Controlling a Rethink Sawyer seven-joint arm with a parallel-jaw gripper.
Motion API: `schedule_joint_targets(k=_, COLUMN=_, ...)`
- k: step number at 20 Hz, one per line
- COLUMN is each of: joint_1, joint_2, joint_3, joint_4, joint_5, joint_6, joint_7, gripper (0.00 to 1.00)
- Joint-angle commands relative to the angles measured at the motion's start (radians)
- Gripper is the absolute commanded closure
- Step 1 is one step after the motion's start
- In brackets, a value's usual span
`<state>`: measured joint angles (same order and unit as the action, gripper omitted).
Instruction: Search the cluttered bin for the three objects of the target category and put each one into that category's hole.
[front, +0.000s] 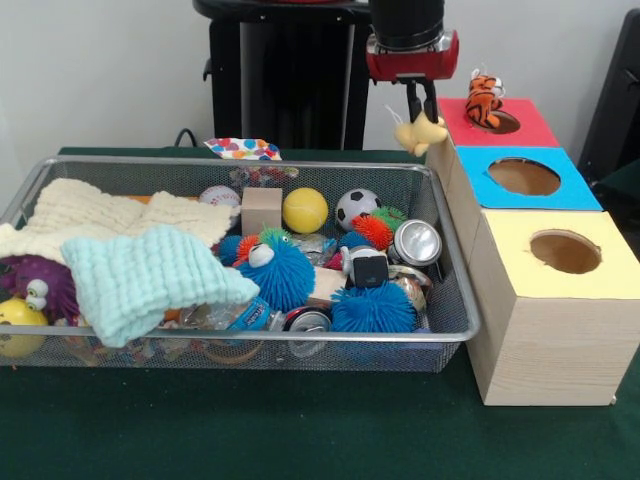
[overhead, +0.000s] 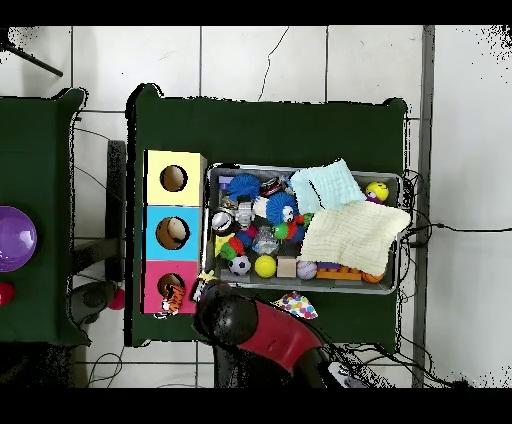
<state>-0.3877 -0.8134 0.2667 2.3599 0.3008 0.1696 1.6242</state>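
My gripper (front: 421, 112) hangs just beyond the wire mesh bin's (front: 250, 163) far right corner, next to the red-faced box (front: 535, 128). It is shut on a pale yellow plush animal (front: 420, 133), held in the air level with the box's top, just left of it. An orange black-striped tiger plush (front: 485, 99) sits upright at the edge of the red hole (front: 503, 123). In the overhead view the tiger (overhead: 174, 297) lies at the red hole (overhead: 170, 283), and the arm (overhead: 240, 318) covers the gripper. I see no third plush animal.
The blue-faced hole (front: 524, 177) and the yellow-faced hole (front: 565, 251) follow the red one toward the front. The bin holds blue puffer balls (front: 275, 272), a mint cloth (front: 140, 280), a cream cloth (front: 90, 215), a yellow ball (front: 305, 210), a soccer ball (front: 356, 207) and cans (front: 417, 242).
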Motion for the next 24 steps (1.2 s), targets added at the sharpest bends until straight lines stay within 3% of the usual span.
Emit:
schedule_joint_targets(k=1, joint_1=-0.005, joint_2=0.022, joint_3=0.079, joint_4=0.016, joint_5=0.010, joint_6=0.054, joint_7=0.178, gripper=1.00)
schedule_joint_targets(k=11, joint_1=0.005, joint_2=-0.031, joint_3=0.091, joint_4=0.026, joint_5=0.051, joint_6=0.164, joint_7=0.197, gripper=1.00)
schedule_joint_targets(k=15, joint_1=0.055, joint_2=-0.091, joint_3=0.030, joint_4=-0.008, joint_5=0.049, joint_6=0.252, joint_7=0.218, gripper=1.00)
schedule_joint_targets(k=21, joint_1=0.128, joint_2=-0.138, joint_3=-0.089, joint_4=-0.134, joint_5=0.001, joint_6=0.441, joint_7=0.252, gripper=1.00)
schedule_joint_targets(k=24, joint_1=0.150, joint_2=-0.143, joint_3=-0.119, joint_4=-0.148, joint_5=-0.006, joint_6=0.461, joint_7=0.253, gripper=1.00)
